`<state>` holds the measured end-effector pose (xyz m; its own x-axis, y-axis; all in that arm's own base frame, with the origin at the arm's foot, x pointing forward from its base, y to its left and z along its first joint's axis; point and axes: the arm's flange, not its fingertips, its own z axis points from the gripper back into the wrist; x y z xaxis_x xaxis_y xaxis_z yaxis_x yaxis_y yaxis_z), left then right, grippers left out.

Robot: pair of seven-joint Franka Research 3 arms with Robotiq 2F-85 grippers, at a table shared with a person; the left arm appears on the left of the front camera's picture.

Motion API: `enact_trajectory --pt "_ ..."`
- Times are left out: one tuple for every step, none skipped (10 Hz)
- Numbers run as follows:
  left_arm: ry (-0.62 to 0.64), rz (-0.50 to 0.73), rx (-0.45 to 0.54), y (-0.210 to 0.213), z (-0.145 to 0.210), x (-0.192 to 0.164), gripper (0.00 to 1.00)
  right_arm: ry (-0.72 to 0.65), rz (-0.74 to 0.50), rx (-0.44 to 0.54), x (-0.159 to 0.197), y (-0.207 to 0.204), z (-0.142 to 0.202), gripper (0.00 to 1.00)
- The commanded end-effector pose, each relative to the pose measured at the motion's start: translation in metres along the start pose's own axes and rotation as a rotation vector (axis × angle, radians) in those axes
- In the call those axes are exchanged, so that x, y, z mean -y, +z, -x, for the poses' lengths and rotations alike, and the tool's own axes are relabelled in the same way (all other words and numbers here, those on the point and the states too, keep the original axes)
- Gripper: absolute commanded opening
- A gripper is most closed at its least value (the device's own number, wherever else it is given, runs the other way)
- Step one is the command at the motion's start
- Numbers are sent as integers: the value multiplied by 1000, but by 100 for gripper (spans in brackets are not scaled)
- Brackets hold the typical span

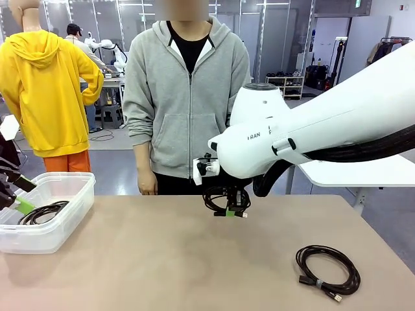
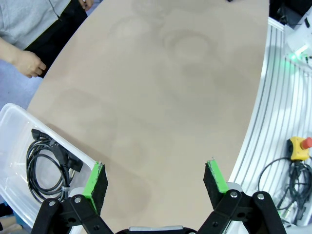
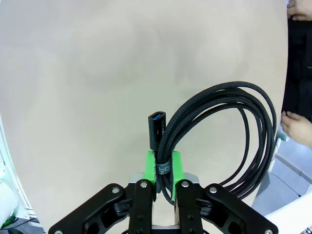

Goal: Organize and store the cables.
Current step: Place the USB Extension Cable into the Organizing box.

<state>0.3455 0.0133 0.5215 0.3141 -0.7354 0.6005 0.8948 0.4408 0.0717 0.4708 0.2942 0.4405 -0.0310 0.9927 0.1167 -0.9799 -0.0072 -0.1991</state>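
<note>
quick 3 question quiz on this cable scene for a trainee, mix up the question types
1. True or false: the left claw stands open, holding nothing.
2. What is the right claw shut on? A a pen; B a black cable coil; C nothing.
3. Fill in: the clear bin holds ___ coil(s).
Key: 1 true; 2 B; 3 one, the binned coil.

White arm point(image 1: 337, 120), black green-padded fingers point(image 2: 97, 187)
</note>
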Motion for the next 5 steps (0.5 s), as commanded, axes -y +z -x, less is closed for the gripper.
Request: enact_trajectory --pt "4 5 -10 3 -3 -2 100 -21 -21 -15 2 -10 -34 15" --pt "4 5 -10 3 -3 -2 100 -14 -15 -14 3 -13 -59 15" --pt "4 5 -10 3 -3 -2 100 -15 -29 -13 1 -19 -85 15" --pt "4 5 -10 3 -3 -2 100 6 -25 -28 -3 -27 -110 15" --pt "4 5 -10 3 -3 -2 100 34 -35 -17 -8 -38 -132 15"
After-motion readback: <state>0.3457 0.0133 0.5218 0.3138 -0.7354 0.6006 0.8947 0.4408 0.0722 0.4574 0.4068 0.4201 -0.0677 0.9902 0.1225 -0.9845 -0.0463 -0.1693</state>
